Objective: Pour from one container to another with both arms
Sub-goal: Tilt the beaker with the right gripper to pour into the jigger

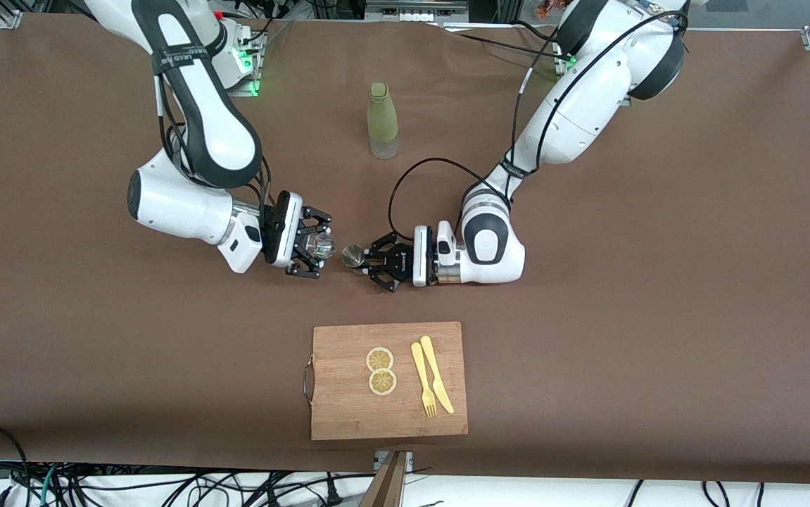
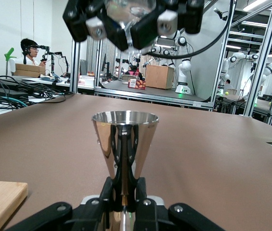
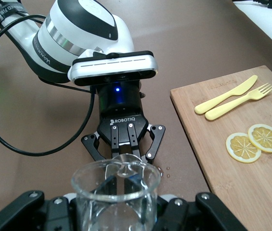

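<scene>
My right gripper [image 1: 313,248] is shut on a clear glass [image 1: 321,246], tipped on its side with its mouth toward the left arm's end of the table. In the right wrist view the glass [image 3: 116,192] fills the space between my right gripper's [image 3: 116,211] fingers, and its lip hangs over the left gripper [image 3: 126,144]. My left gripper [image 1: 366,259] is shut on a small shiny metal cone cup [image 1: 353,255]. In the left wrist view the cup [image 2: 125,142] stands upright in my left gripper [image 2: 124,187], directly below the tilted glass [image 2: 128,12].
A green bottle [image 1: 382,120] stands near the arms' bases, midway between them. A wooden cutting board [image 1: 348,408] nearer the front camera carries two lemon slices [image 1: 381,370], a yellow fork [image 1: 423,380] and knife [image 1: 437,364]. Small droplets [image 3: 167,169] lie on the brown table.
</scene>
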